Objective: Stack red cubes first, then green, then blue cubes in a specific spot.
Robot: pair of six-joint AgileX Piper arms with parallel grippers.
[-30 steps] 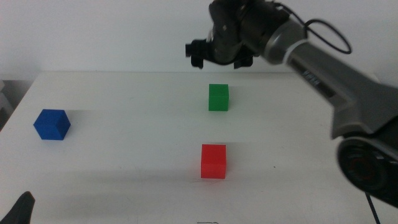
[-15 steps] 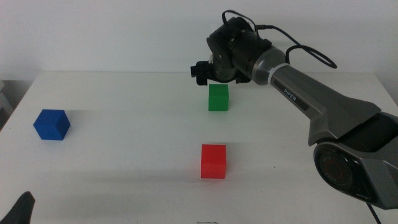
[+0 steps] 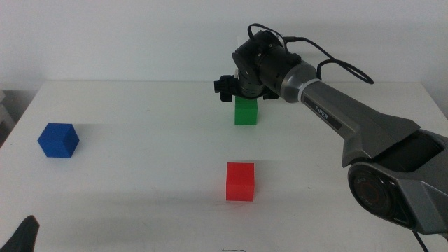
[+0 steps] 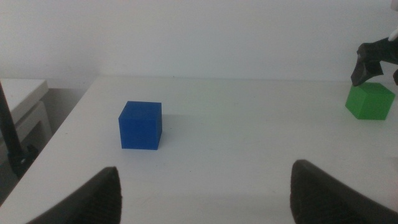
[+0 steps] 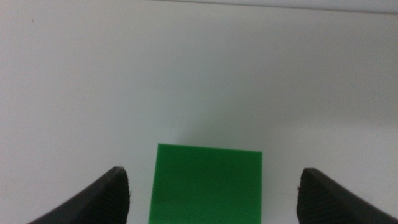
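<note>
The green cube point(image 3: 246, 110) rests on the white table at the back centre. My right gripper point(image 3: 245, 89) hovers directly above it, open, jaws spread wider than the cube, which fills the gap low in the right wrist view point(image 5: 207, 183). The red cube point(image 3: 240, 181) sits alone nearer the front, in the middle. The blue cube point(image 3: 57, 140) lies far left; the left wrist view shows it point(image 4: 140, 125) ahead of my left gripper point(image 4: 205, 190), which waits open at the table's front-left corner. The green cube point(image 4: 370, 101) also appears there with the right gripper above it.
The right arm point(image 3: 364, 126) reaches in from the right across the back of the table. A white wall stands behind the table's far edge. A low white shelf point(image 4: 18, 99) stands off the table's left side.
The right gripper has come down from high above the table's back edge to just over the green cube. The cubes and the left gripper have not moved.
</note>
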